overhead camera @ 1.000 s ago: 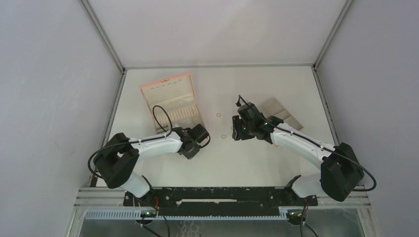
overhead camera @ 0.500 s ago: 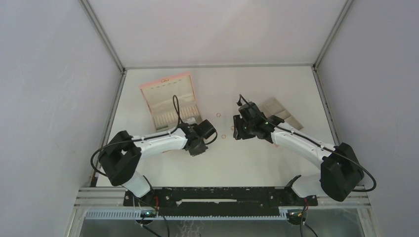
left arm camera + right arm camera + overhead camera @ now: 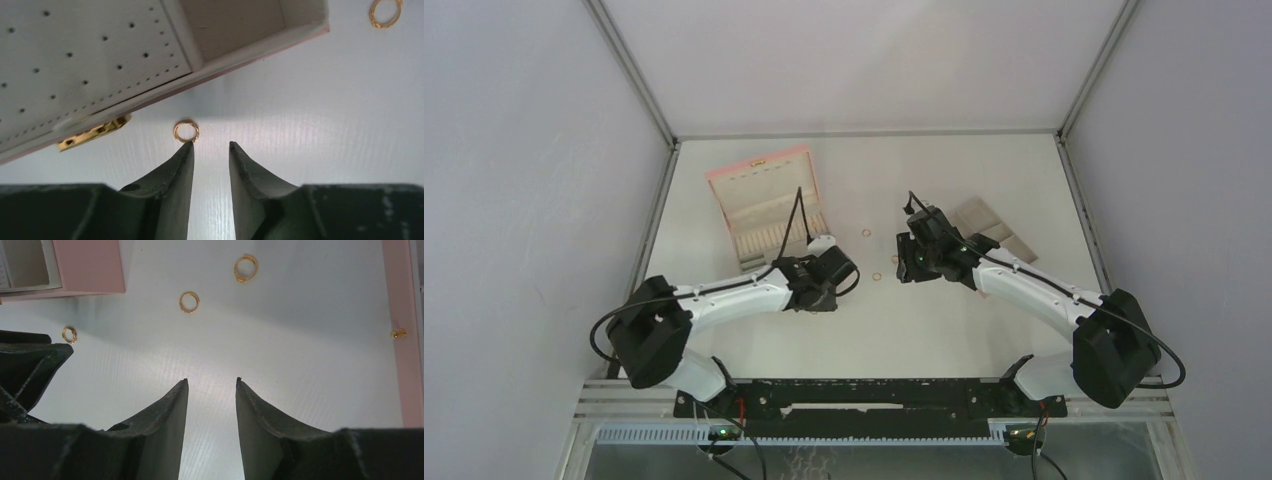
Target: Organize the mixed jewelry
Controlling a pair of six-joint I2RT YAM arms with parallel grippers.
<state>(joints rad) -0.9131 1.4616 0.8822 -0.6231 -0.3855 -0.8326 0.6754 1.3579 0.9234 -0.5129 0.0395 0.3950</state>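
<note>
Left gripper (image 3: 210, 145) jaws apart, empty. One ring (image 3: 186, 132) lies on the table (image 3: 325, 125) right at a fingertip, just beside the box (image 3: 110, 65). Right gripper (image 3: 211, 381) parted too, holding nothing. Second ring (image 3: 189, 302) and third ring (image 3: 245, 267) lie farther ahead, loose on table.

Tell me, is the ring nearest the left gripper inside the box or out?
Out: the ring lies on the bare table, just outside the wall of the box.
</note>
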